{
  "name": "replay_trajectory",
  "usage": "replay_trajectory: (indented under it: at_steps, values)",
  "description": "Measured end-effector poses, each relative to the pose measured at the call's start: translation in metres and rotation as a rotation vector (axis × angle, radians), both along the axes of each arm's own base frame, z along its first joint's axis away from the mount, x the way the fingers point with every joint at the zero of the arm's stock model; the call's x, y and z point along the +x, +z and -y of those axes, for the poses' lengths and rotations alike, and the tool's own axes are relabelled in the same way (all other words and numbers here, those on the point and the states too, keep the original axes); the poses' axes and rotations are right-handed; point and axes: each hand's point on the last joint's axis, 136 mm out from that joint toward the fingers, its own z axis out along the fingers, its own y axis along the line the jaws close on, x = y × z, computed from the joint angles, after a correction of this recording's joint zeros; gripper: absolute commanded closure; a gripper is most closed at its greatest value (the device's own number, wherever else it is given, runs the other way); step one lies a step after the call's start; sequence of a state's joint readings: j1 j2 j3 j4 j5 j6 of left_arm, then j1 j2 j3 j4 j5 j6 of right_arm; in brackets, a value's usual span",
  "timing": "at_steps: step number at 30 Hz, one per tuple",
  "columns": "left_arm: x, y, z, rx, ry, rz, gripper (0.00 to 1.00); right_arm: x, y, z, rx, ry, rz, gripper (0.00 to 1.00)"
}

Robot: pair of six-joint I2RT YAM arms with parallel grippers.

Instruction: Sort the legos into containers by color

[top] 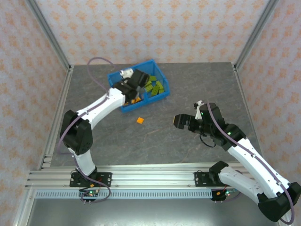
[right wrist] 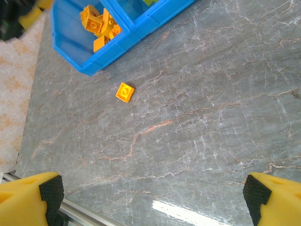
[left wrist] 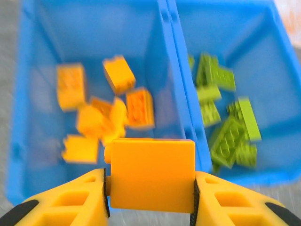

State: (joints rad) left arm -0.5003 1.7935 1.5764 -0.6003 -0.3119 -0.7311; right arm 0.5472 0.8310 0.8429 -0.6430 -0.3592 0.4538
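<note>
Gripping flat orange plastic brick in my left claw over blue bin's orange compartment for release; right claw spread wide.

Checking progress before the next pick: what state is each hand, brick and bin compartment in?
Left hand: shut on flat orange plastic brick.
Right hand: open, empty.
Small orange bricks: in one compartment of blue plastic bin.
Lime green bricks: in the adjoining compartment.
One orange brick: loose on grey table.
</note>
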Motion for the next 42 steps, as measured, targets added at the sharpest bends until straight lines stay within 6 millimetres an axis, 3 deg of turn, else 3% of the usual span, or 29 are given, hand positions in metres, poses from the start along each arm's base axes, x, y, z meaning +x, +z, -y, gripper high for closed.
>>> replay_trajectory:
  at_steps: [4, 7, 10, 13, 18, 21, 26, 29, 32, 35, 37, 42]
  values:
    - [0.039, 0.012, -0.026, 0.03, 0.053, 0.012, 0.58, 0.0, -0.001, 0.0, 0.005, -0.005, -0.004, 0.01]
    - [0.059, -0.009, -0.034, 0.055, 0.063, -0.034, 0.52, 0.0, 0.0, 0.0, 0.011, -0.01, -0.005, 0.01]
    - [0.062, -0.038, -0.034, 0.075, 0.05, -0.113, 0.41, -0.001, 0.003, 0.001, 0.022, -0.016, 0.0, 0.01]
    - [0.062, -0.052, -0.032, 0.078, 0.035, -0.157, 0.33, -0.003, 0.006, 0.001, 0.032, -0.019, 0.009, 0.01]
    - [0.056, -0.037, -0.029, 0.048, 0.019, -0.146, 0.31, -0.003, 0.008, 0.002, 0.04, -0.023, 0.01, 0.01]
    - [0.039, -0.009, -0.029, 0.006, -0.005, -0.11, 0.31, -0.001, 0.008, 0.0, 0.047, -0.025, 0.019, 0.01]
    - [-0.024, 0.042, -0.018, -0.046, -0.112, -0.014, 0.31, 0.007, -0.01, -0.004, 0.041, -0.031, -0.004, 0.01]
    - [-0.069, 0.045, 0.004, -0.044, -0.219, 0.006, 0.31, 0.01, -0.026, -0.006, 0.021, -0.034, -0.039, 0.01]
    - [-0.104, 0.011, 0.025, -0.004, -0.329, -0.057, 0.31, 0.013, -0.031, -0.008, 0.012, -0.034, -0.051, 0.01]
    - [-0.125, -0.044, 0.031, 0.063, -0.398, -0.179, 0.28, 0.016, -0.036, -0.01, 0.002, -0.031, -0.062, 0.01]
    - [-0.133, -0.078, 0.027, 0.112, -0.417, -0.268, 0.27, 0.018, -0.039, -0.011, -0.007, -0.029, -0.072, 0.01]
    - [-0.13, -0.125, 0.035, 0.158, -0.474, -0.37, 0.27, 0.019, -0.04, -0.011, -0.008, -0.029, -0.074, 0.01]
